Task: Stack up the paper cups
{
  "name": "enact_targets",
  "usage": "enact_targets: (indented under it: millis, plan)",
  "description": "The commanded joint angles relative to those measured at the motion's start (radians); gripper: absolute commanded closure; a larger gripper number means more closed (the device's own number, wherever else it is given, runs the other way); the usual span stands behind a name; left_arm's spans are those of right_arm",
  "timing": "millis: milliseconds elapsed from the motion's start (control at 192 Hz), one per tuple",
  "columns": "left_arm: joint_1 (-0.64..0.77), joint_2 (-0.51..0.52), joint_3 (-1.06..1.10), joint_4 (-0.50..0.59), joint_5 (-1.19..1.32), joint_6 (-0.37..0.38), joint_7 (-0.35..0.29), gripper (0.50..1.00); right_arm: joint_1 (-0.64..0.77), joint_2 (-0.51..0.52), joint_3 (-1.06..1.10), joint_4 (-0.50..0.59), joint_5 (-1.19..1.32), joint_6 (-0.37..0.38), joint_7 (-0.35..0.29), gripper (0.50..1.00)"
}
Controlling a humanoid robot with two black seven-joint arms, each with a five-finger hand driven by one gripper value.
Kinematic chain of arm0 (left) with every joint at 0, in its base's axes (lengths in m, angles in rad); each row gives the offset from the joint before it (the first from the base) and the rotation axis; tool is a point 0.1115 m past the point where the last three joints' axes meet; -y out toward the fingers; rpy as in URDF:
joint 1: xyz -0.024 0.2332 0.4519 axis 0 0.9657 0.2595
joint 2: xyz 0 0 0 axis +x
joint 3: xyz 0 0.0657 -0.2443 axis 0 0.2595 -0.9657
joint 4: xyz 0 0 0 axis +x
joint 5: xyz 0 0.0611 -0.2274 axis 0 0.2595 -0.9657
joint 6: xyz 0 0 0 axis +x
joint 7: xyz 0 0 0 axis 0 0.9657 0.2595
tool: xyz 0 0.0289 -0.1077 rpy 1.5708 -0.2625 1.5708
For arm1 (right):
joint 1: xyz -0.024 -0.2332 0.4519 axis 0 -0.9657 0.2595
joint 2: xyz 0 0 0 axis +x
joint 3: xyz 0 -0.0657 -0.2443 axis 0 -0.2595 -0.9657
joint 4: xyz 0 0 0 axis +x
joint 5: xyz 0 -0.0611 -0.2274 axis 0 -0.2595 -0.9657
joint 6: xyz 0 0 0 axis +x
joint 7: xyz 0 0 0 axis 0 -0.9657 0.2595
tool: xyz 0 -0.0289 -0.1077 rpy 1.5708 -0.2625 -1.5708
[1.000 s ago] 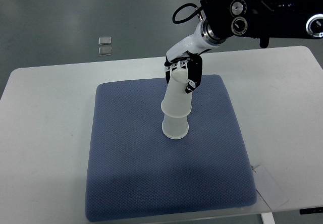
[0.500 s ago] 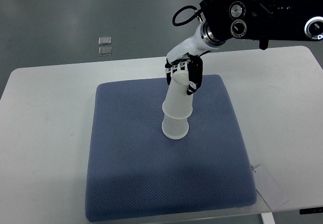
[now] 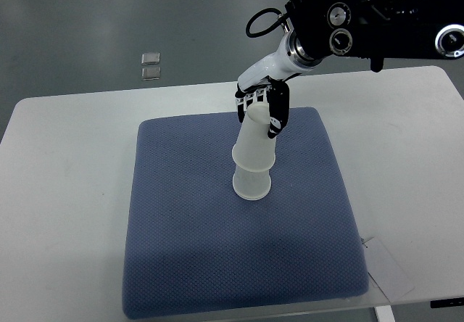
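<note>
Two translucent white paper cups stand upside down on the blue mat (image 3: 188, 242). The upper cup (image 3: 256, 142) sits over the lower cup (image 3: 251, 183), leaning slightly to the right. My right hand (image 3: 262, 109) reaches in from the upper right, and its black and white fingers (image 3: 276, 113) are curled around the top of the upper cup. The left arm does not show in the top view.
The mat covers the middle of a white table (image 3: 65, 162). A paper label (image 3: 388, 266) lies at the mat's front right corner. Two small clear squares (image 3: 151, 66) lie on the grey floor beyond the table's far edge.
The right hand and the upper cup have stayed in place. The grasp and the lower cup look the same.
</note>
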Motion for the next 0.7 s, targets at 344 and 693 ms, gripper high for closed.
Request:
enact_targets:
  millis: [344,693]
  plan:
    - [-0.001,0.000,0.000,0.000,0.000,0.000,0.000,0.500,-0.001,0.005,0.004,-0.006,0.003,0.000,0.000,0.720]
    - [0.001,0.000,0.000,0.000,0.000,0.000,0.000,0.500,-0.004,-0.011,0.012,-0.046,0.015,-0.005,0.003,0.720]
